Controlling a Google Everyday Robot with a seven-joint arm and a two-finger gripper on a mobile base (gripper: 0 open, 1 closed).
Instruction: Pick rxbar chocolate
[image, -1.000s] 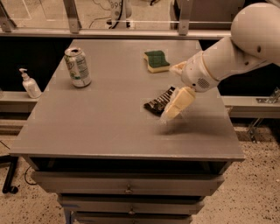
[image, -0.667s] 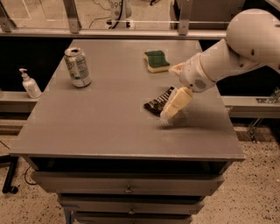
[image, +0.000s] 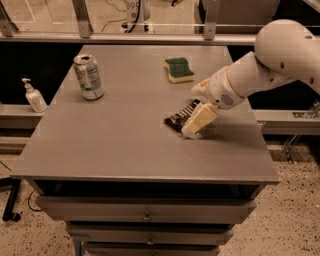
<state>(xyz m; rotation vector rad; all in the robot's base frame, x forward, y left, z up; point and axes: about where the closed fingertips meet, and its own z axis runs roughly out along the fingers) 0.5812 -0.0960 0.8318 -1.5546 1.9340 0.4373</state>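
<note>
The rxbar chocolate (image: 179, 118) is a flat black bar with white lettering, lying on the grey table (image: 120, 140) right of centre. My gripper (image: 195, 123) is down at the table surface at the bar's right end, its cream-coloured tip covering part of the bar. The white arm (image: 280, 55) reaches in from the upper right. The bar lies flat on the table.
A green-and-yellow sponge (image: 179, 69) lies at the back, behind the gripper. A green and white drink can (image: 89, 76) stands at the back left. A white pump bottle (image: 34, 96) stands on a ledge left of the table. Drawers sit below the table's front edge.
The upper arm has shifted slightly to the left. The gripper stays at the bar's right end and the bar has not visibly moved.
</note>
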